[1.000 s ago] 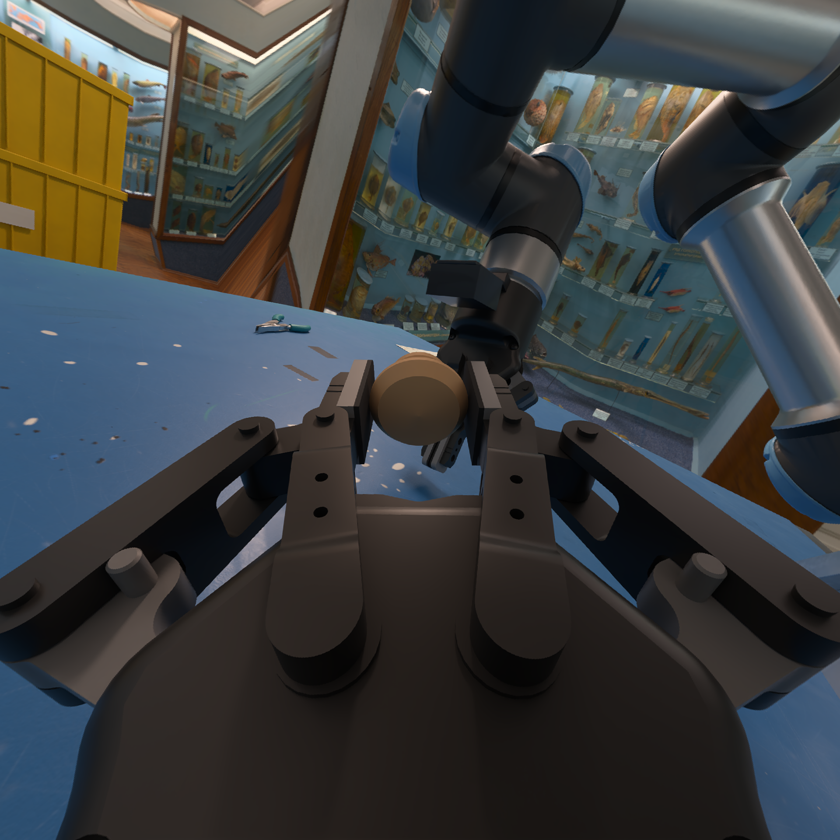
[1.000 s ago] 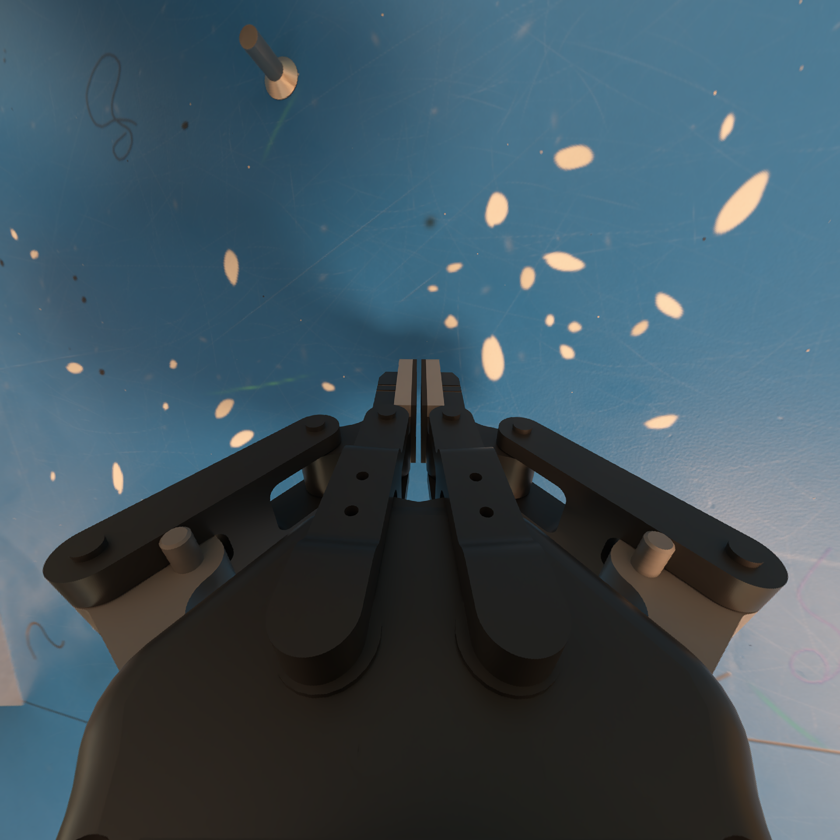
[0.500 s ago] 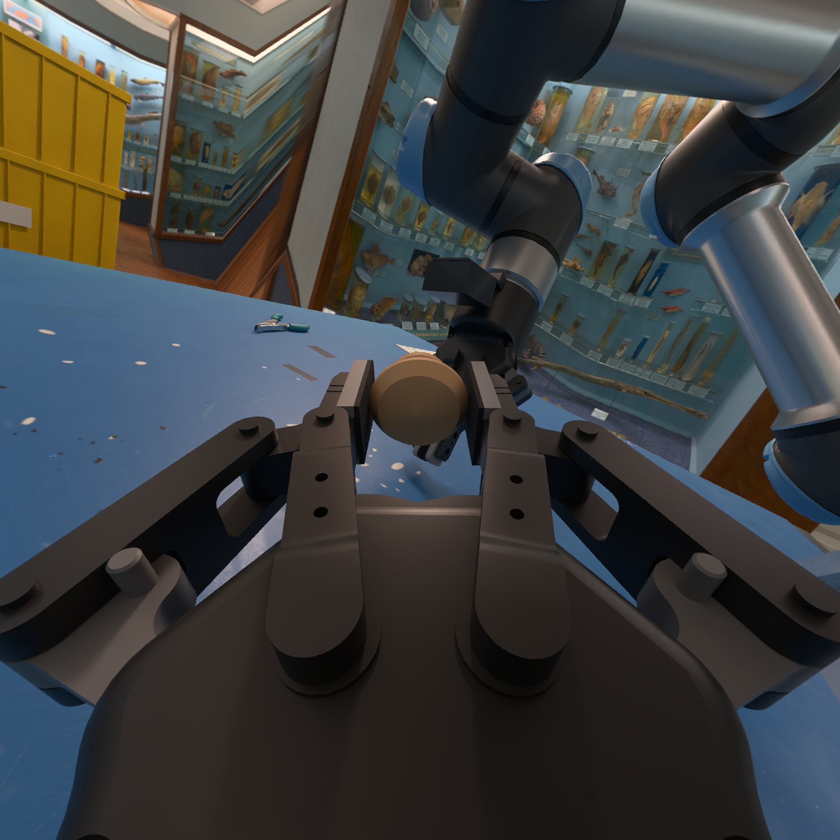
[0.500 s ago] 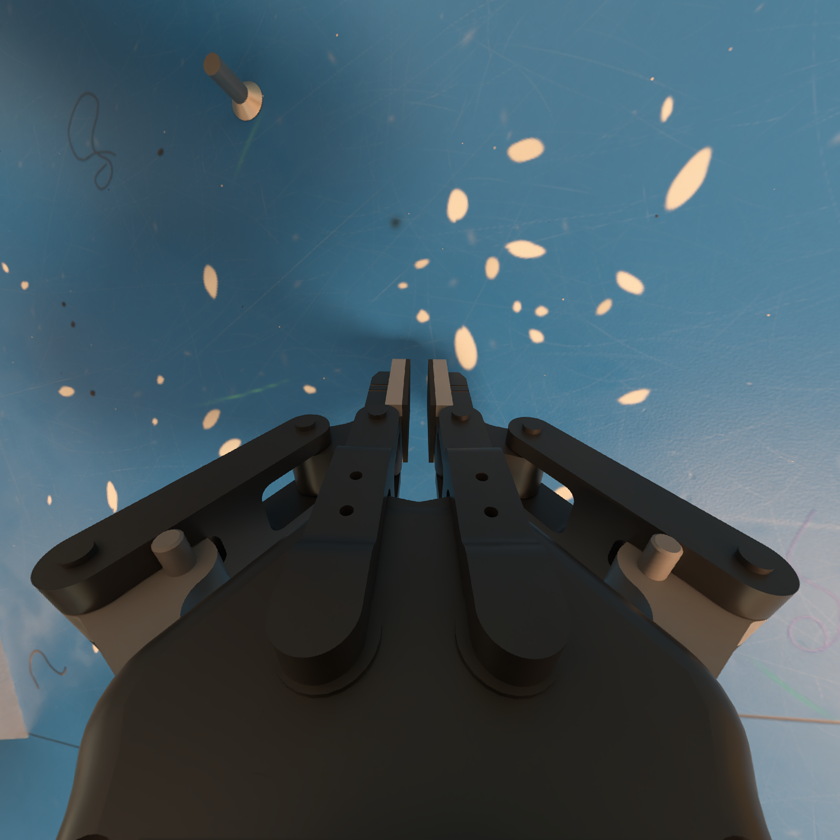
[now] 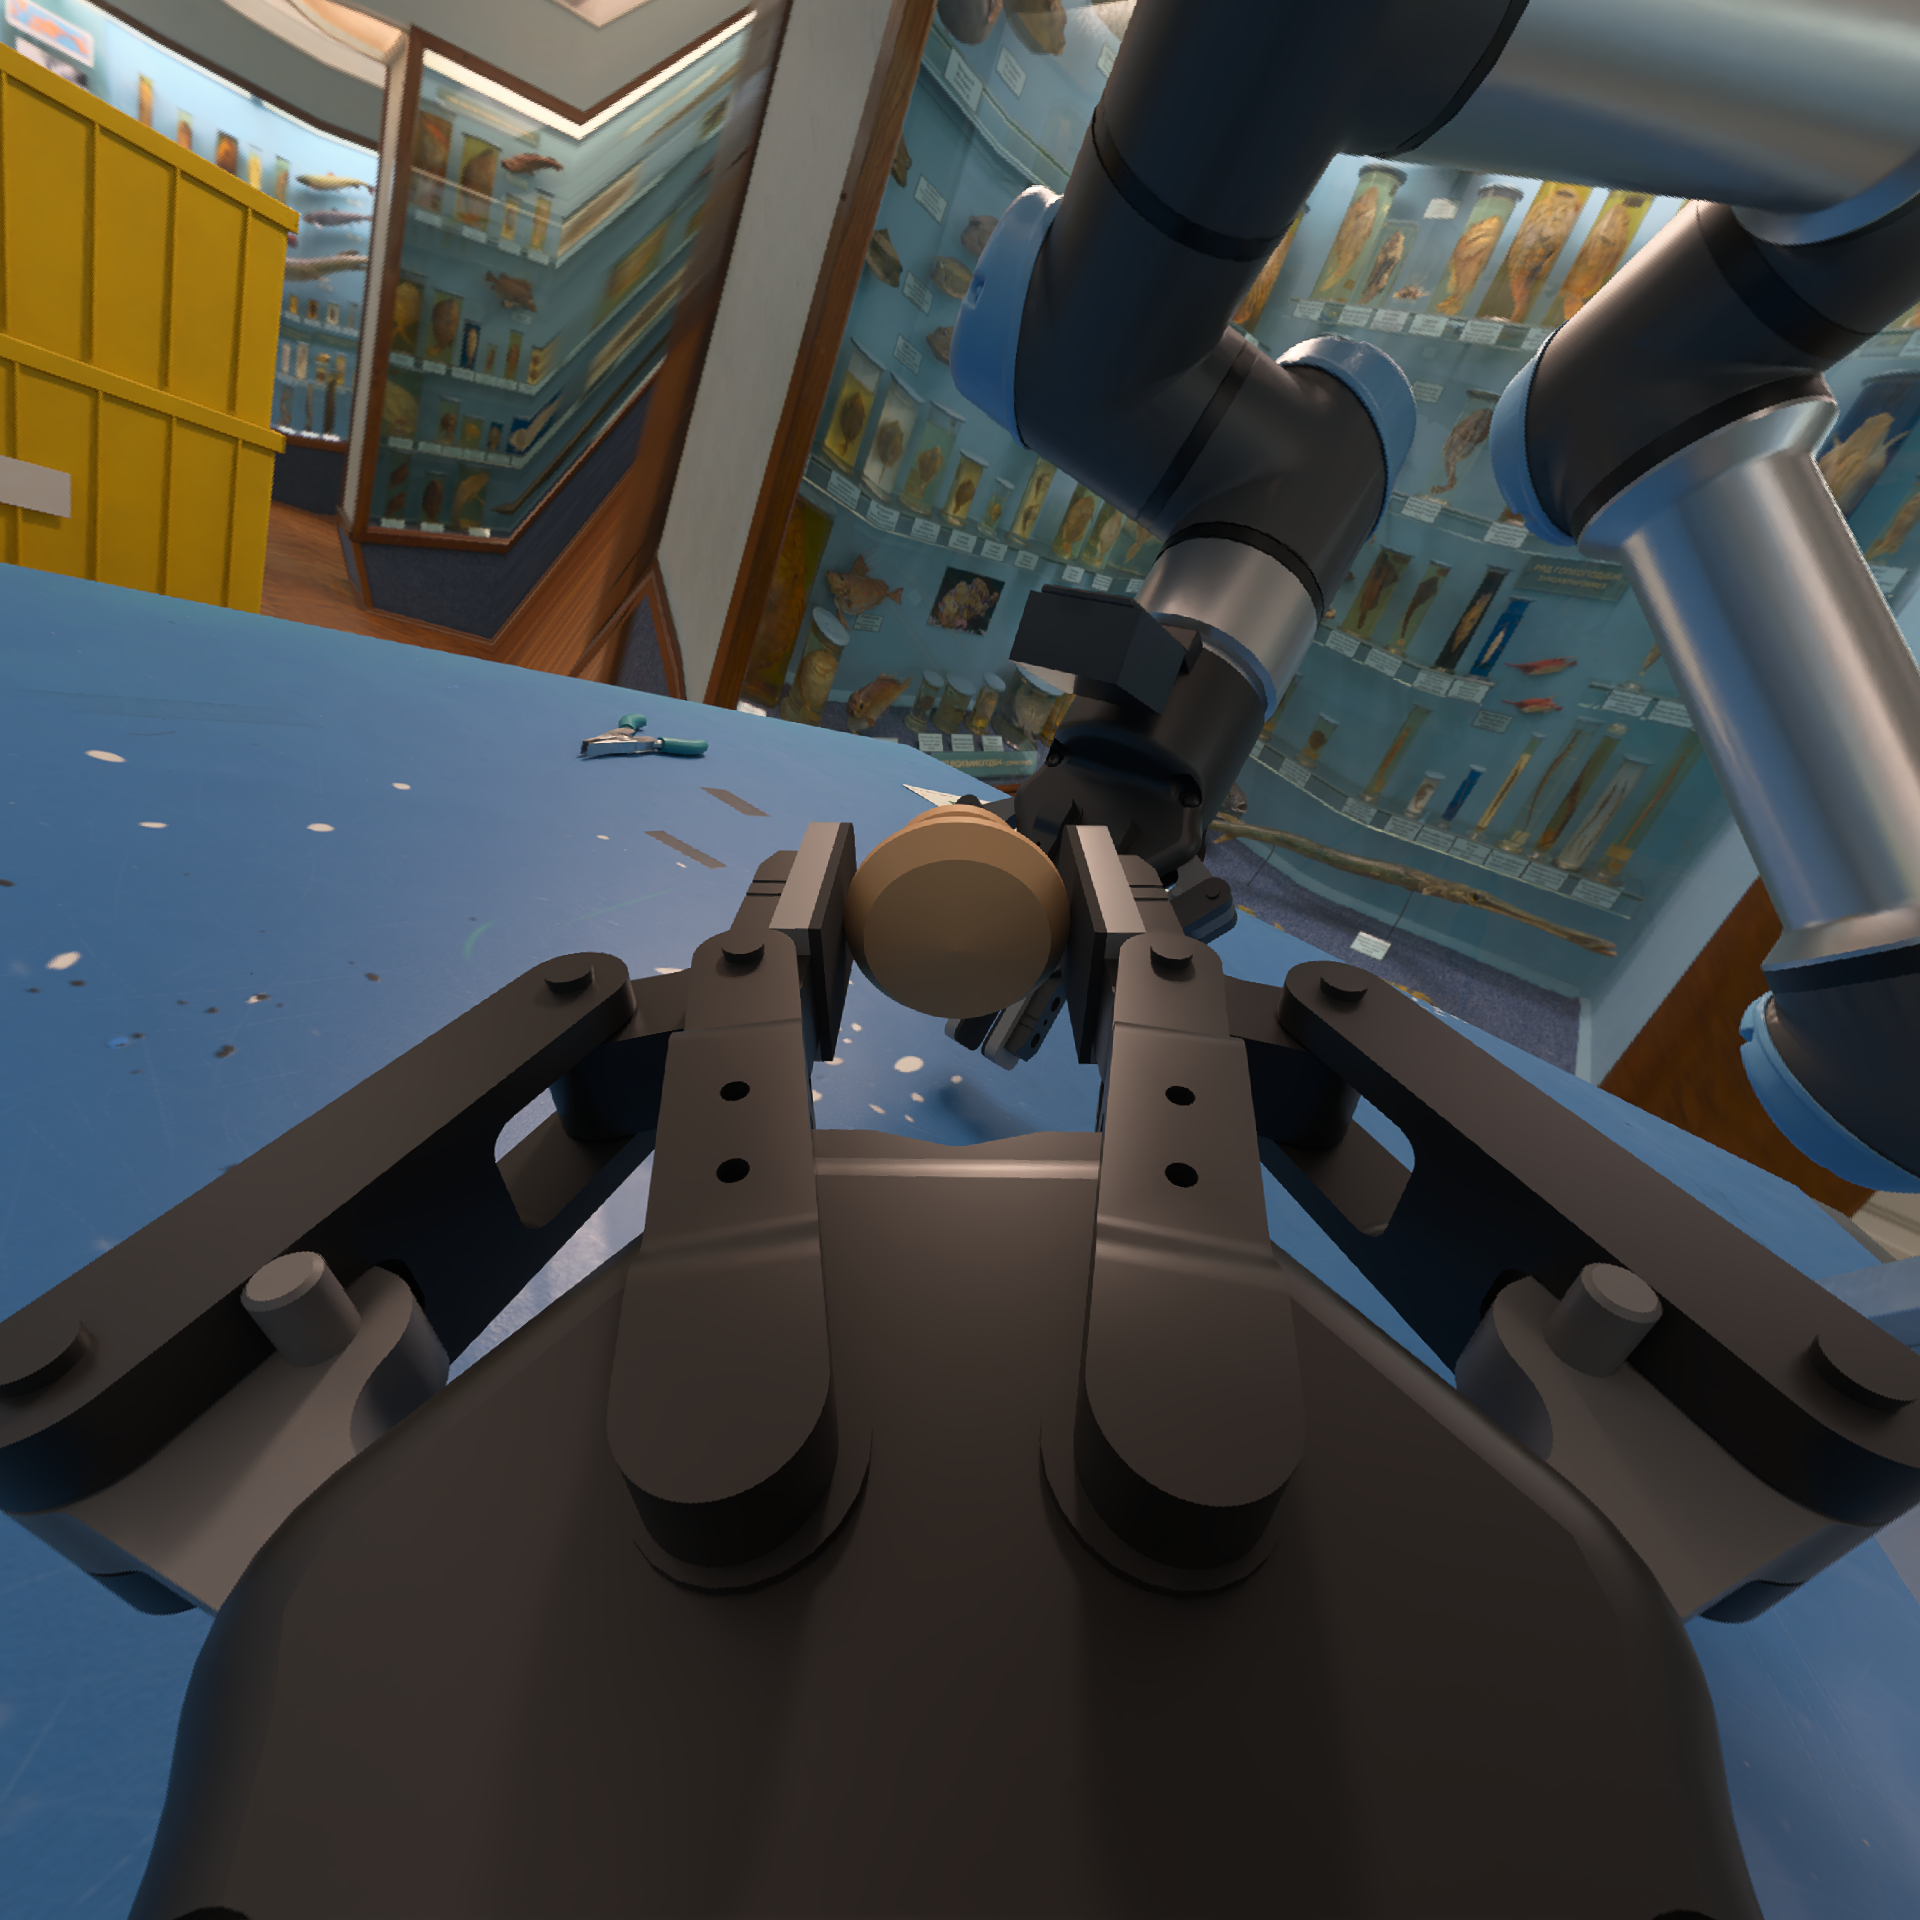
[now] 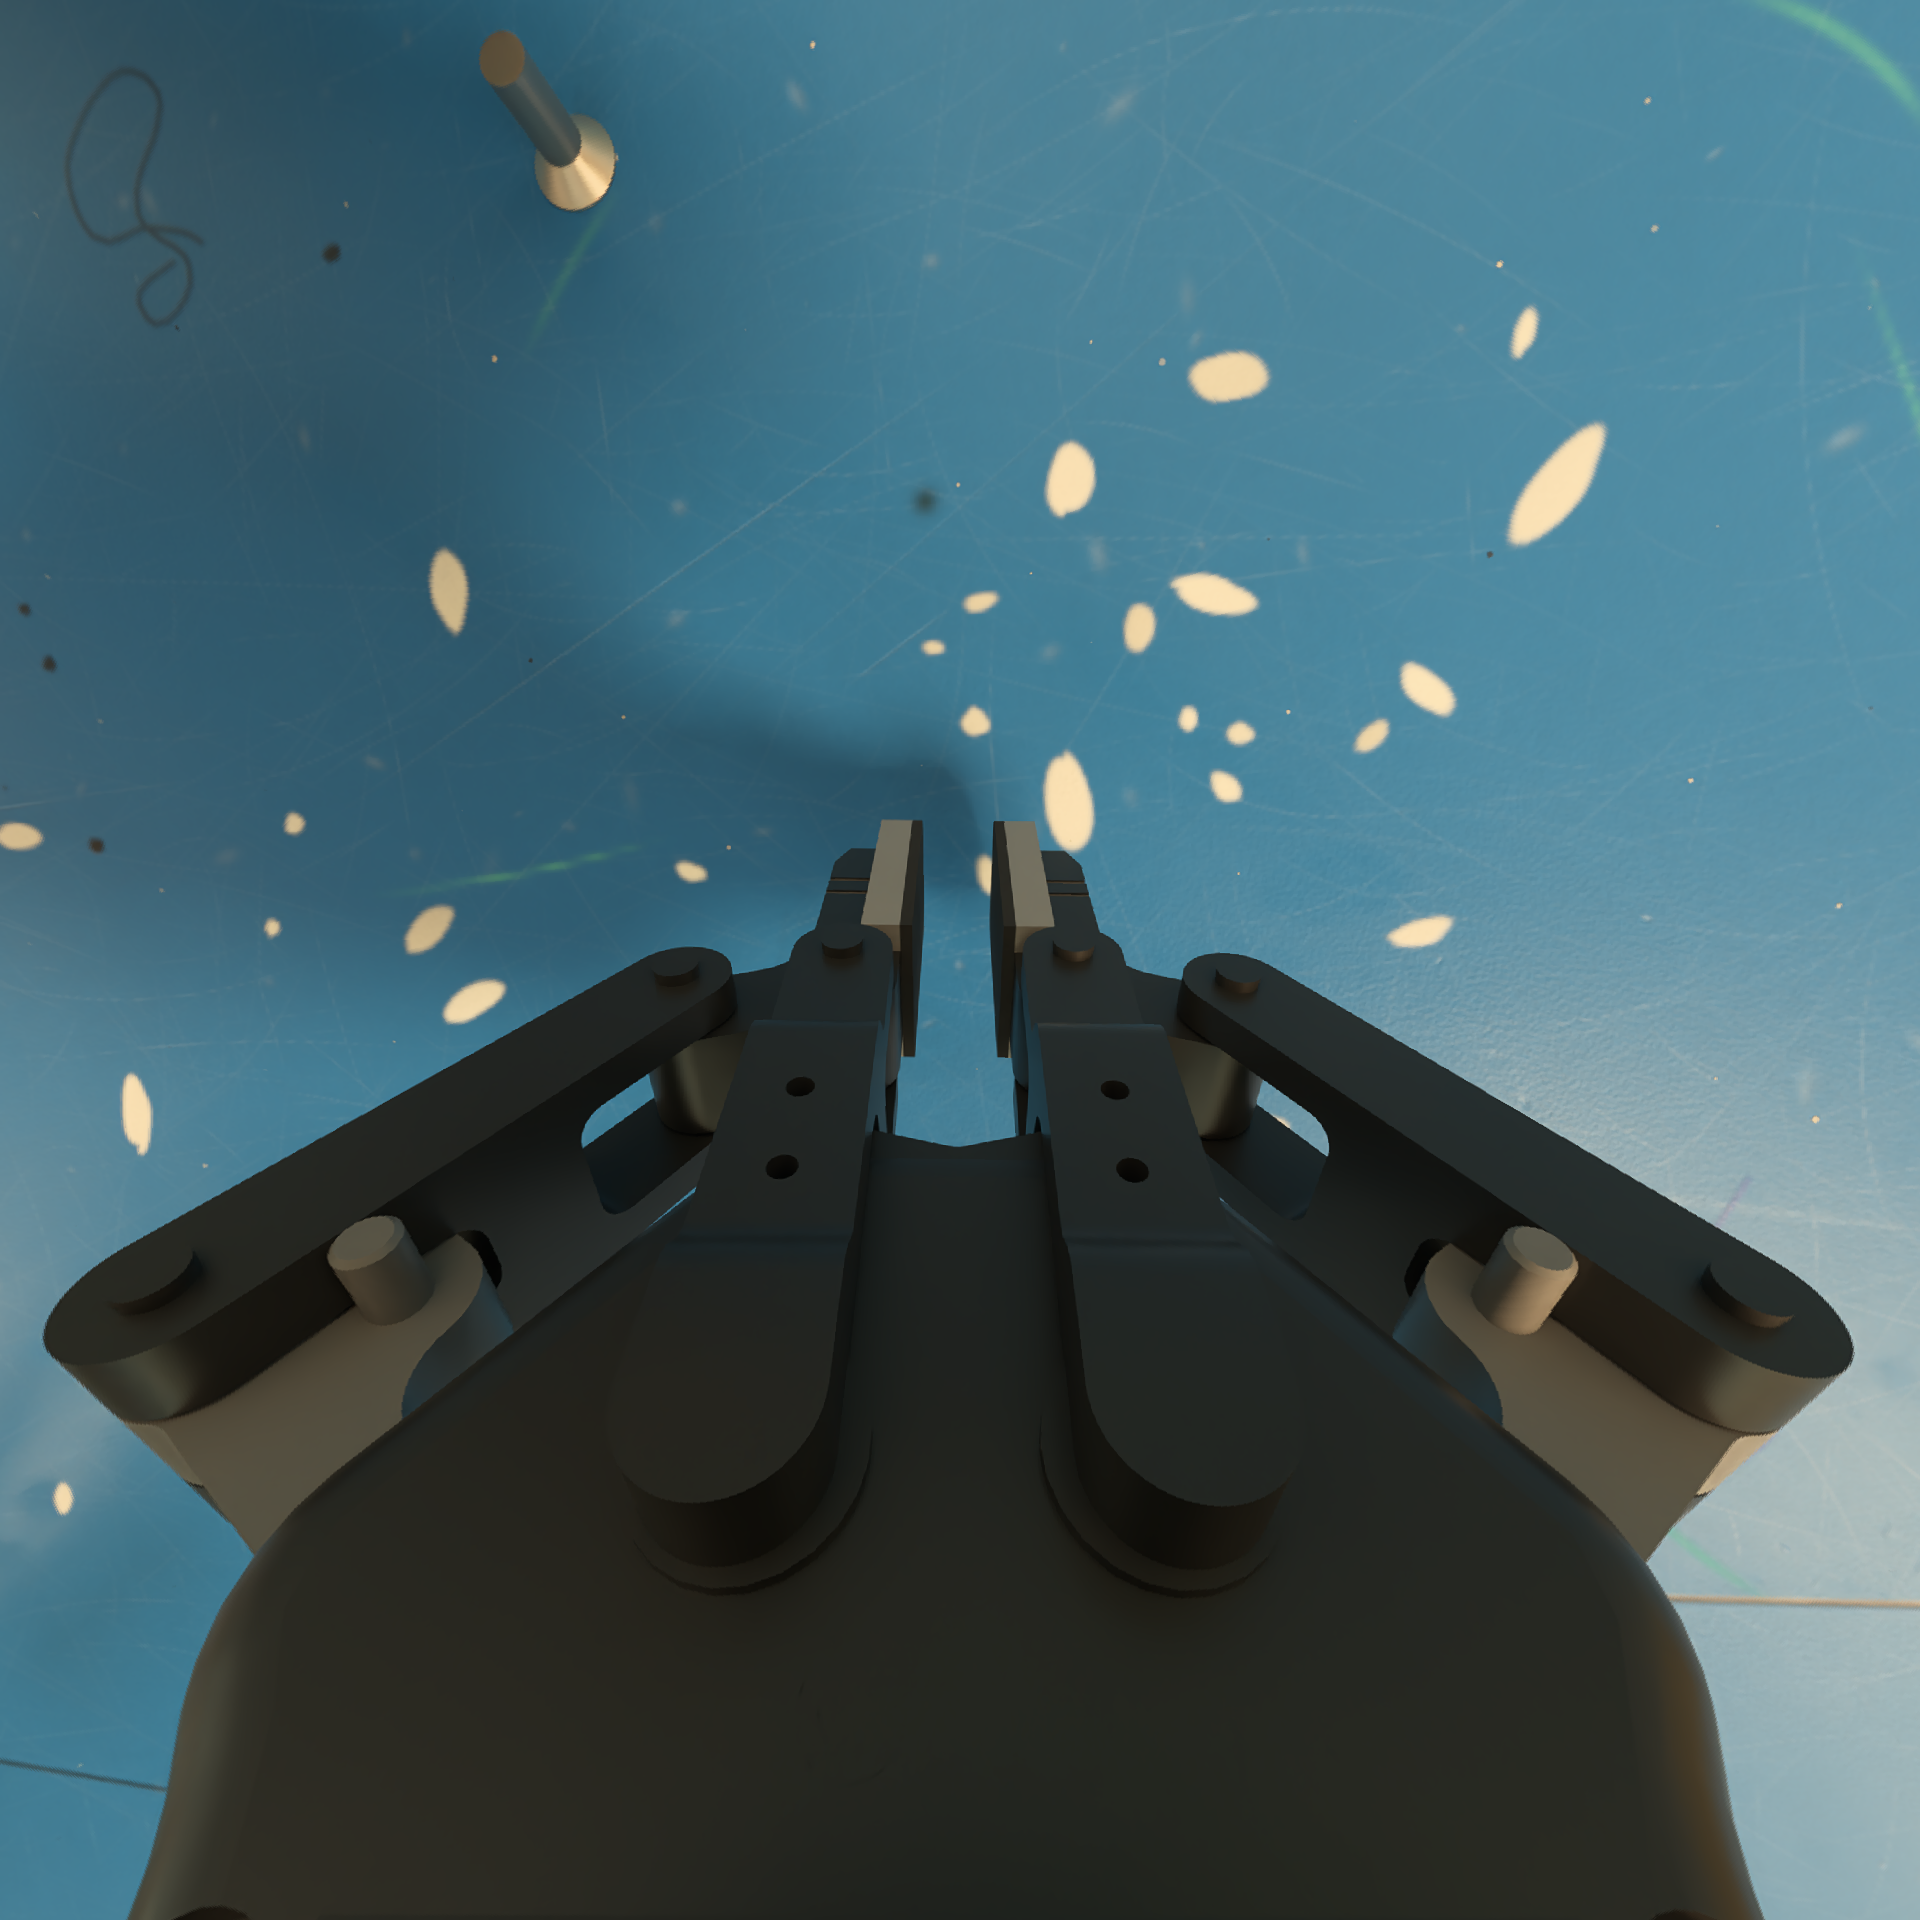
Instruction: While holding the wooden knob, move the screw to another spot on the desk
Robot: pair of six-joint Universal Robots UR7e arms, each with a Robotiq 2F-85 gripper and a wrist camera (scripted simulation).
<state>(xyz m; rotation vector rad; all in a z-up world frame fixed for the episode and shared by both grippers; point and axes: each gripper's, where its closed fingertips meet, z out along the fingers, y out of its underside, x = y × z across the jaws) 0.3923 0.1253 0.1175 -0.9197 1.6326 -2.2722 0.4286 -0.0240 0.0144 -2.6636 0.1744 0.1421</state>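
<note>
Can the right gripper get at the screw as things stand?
Probably yes. The screw stands alone on the bare desk, ahead and to the left of the right gripper, with nothing between them. Its jaws stand slightly apart and empty, though they may need to open wider for the screw's head.

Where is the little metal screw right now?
The screw stands upright on its head on the blue desk, in the upper left of the right wrist view, well ahead and left of the right gripper and beside a dark scribble.
</note>
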